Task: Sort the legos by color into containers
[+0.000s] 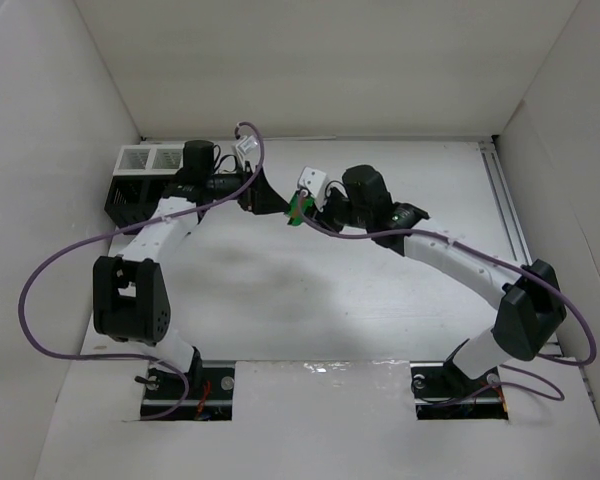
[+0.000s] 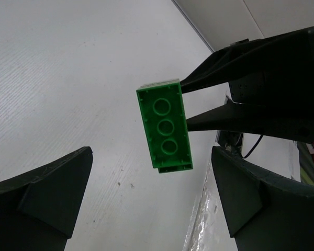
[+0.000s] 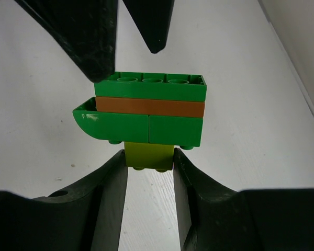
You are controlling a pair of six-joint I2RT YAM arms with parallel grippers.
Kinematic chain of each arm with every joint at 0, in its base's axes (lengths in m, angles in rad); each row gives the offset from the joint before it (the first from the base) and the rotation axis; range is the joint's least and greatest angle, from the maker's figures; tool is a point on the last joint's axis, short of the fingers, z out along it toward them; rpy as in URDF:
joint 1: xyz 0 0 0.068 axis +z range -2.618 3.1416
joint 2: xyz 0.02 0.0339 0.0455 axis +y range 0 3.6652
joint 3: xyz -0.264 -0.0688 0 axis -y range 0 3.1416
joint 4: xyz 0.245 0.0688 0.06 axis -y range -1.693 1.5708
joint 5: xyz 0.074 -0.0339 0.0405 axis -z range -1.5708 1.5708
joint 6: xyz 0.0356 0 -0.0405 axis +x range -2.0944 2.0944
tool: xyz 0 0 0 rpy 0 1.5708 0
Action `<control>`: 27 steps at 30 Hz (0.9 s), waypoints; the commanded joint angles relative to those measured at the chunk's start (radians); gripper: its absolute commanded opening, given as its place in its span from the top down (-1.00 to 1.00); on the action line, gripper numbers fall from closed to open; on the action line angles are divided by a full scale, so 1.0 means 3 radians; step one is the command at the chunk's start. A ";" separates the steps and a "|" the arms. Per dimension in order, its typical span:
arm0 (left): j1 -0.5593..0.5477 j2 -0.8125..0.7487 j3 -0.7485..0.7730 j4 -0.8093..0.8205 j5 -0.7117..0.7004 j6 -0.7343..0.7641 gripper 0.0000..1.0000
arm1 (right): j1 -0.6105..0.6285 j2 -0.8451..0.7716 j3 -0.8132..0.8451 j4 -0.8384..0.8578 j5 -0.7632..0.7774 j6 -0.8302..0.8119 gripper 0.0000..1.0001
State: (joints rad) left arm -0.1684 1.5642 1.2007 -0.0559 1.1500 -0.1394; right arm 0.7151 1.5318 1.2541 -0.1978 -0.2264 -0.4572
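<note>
My right gripper (image 3: 149, 159) is shut on a yellow-green brick (image 3: 148, 156) at the bottom of a joined stack of legos held above the table. Above that brick sit two green bricks (image 3: 141, 127), an orange plate (image 3: 149, 107) and a green top brick (image 3: 149, 88). In the top view the stack (image 1: 297, 209) hangs mid-table between both grippers. My left gripper (image 2: 152, 201) is open, and the stack's green end (image 2: 165, 128) lies just beyond its fingertips, untouched. Its black fingers (image 3: 94, 42) point at the top brick. The containers (image 1: 140, 185) stand at the back left.
White walls close in the table on the left, back and right. A purple cable (image 1: 50, 270) loops off the left arm. A metal rail (image 1: 505, 200) runs along the right side of the table.
</note>
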 commanded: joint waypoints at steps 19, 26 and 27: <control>-0.0154 0.0104 0.0277 0.0120 0.0119 0.0061 -0.66 | 0.0188 0.0099 0.0319 0.0291 0.0049 -0.0071 0.99; -0.0154 0.0165 0.0308 0.0120 0.0089 0.0061 0.10 | 0.0188 0.0099 0.0350 0.0291 0.0049 -0.0041 0.99; -0.0154 0.0165 0.0308 0.0120 0.0089 0.0061 0.22 | 0.0188 0.0099 0.0350 0.0291 0.0049 -0.0041 0.99</control>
State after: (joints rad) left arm -0.2104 1.6169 1.2457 -0.0456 1.1618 -0.1383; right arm 0.7609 1.5650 1.3079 -0.1707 -0.2070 -0.4713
